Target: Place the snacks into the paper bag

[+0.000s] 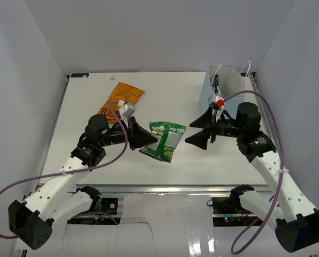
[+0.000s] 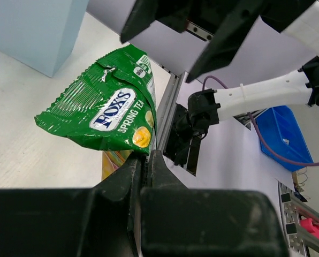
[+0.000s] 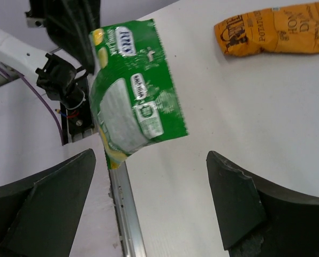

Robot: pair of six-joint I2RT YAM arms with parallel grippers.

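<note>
**A:** Which step are you on?

**B:** A handover, by the look of it. At centre left of the top view, your left end effector (image 1: 147,140) is clenched on one edge of the green crinkled foil sweet packet (image 1: 164,140). It appears to hold the packet up off the white table (image 1: 202,160) at the middle of the frame.

**A:** And your right side?

**B:** Your right end effector (image 1: 195,132), just right of the packet, is released. Its jaws are spread wide and face the packet, gripping nothing.

**A:** What does the next move call for?

**B:** I'd say you bring those open jaws around the packet's free end and close them before the left lets go. A foil edge can slip, so take a good bite. Then carry it to the tall light-blue paper bag with thin white cord handles (image 1: 232,80), which stands upright at the upper right, mouth upward.

**A:** Anything beyond that?

**B:** The long orange foil chip bag (image 1: 122,96) lies flat at the upper left of centre, behind your left arm, not yet bagged.
</note>
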